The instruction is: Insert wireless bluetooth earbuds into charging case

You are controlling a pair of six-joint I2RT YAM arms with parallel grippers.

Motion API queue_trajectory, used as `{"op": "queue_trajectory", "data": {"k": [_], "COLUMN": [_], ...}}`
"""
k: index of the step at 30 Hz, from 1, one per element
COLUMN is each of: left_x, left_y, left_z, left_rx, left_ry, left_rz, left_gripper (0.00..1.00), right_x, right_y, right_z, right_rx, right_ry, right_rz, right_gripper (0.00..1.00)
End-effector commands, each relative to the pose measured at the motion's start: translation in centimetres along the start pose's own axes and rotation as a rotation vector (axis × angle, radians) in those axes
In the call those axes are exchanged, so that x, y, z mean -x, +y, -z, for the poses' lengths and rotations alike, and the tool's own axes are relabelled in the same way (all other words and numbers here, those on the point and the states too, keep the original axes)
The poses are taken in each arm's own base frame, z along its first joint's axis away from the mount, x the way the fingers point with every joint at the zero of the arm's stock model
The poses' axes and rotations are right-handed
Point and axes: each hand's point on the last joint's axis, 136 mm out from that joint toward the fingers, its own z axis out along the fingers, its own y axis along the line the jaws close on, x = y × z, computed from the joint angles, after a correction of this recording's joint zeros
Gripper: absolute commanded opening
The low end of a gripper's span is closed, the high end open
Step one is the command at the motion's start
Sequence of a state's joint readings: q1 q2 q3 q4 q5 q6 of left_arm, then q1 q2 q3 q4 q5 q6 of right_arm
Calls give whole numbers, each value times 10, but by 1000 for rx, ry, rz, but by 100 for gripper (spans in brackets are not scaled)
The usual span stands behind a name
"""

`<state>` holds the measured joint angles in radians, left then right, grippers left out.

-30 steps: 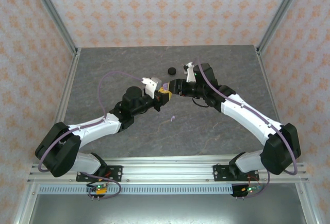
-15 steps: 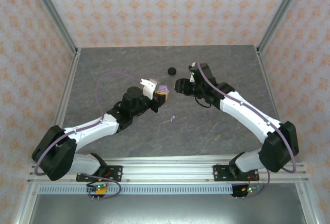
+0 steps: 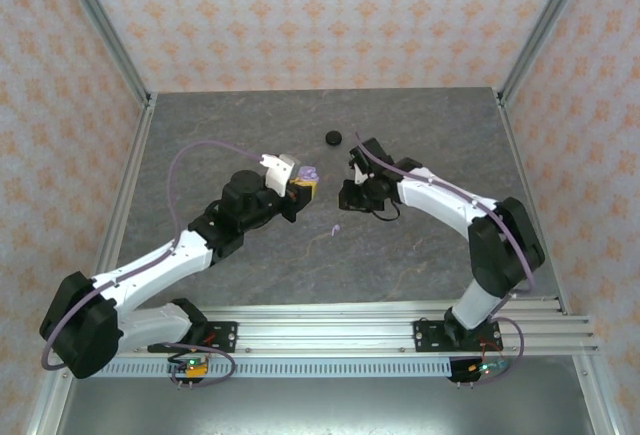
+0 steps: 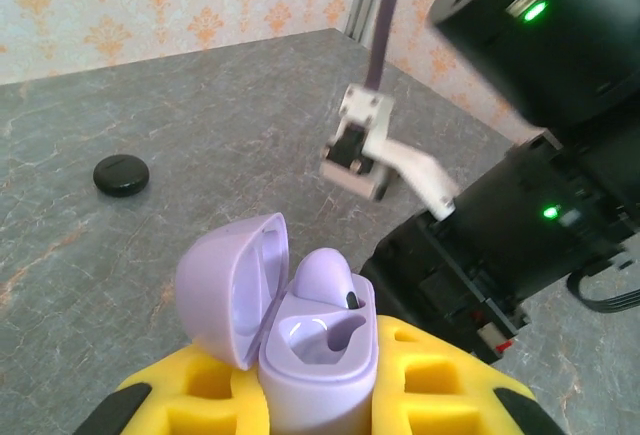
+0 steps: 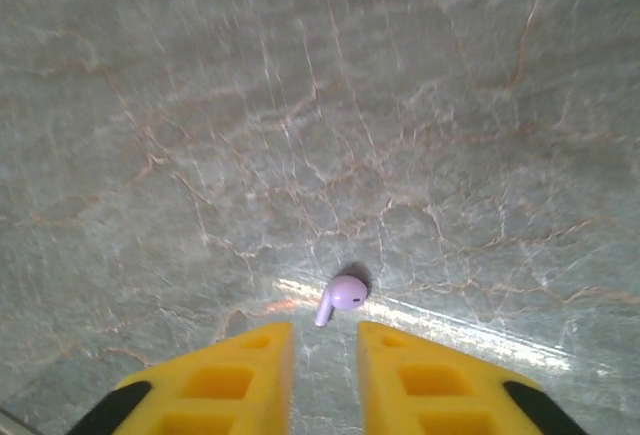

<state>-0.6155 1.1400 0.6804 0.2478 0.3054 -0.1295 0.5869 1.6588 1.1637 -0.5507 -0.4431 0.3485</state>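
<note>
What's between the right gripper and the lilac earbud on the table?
Only bare table separates the right gripper from the earbud; right wrist view.

Two lilac earbuds (image 5: 341,298) (image 4: 322,277) — one lilac case (image 4: 315,360), one black case (image 4: 121,174)

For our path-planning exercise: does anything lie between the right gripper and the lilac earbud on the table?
Nothing visible does: the lilac earbud lies on bare table just ahead of the open right gripper.

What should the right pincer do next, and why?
Probably lower the right pincer and close on the loose lilac earbud lying just ahead of its narrowly parted tips. The left pincer holds the lilac case open, seated earbud inside, other socket apparently empty.
</note>
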Motion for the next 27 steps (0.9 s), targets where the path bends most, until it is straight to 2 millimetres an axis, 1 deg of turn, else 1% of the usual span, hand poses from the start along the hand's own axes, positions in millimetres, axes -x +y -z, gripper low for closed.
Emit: {"op": "queue_trajectory", "data": {"k": [1,5,9,17,27], "left_x": [18,20,23,25,24], "left_y": [-4,-5,-6,-8,-8], "left_z": [8,11,10,9,9], "left_rx": [2,-2,-5,-12,-16], "left_ry": [-33,-40,-41,-45,-45], "left_rz": [-28,-30,-30,-26,-16], "left_gripper": [8,8,8,8,8], "right_x": [-24,-38,-46,-49,-48], "right_y": [-7,-17,-25,-31,-28], "right_z": [-11,-23,-34,-49,-64], "right_rx": [-10,-37,-61,-76,-69], "right_ry": [103,174,216,224,228], "right_rz": [-3,-8,-21,-47,-60], "right_gripper": [20,18,16,12,11]}}
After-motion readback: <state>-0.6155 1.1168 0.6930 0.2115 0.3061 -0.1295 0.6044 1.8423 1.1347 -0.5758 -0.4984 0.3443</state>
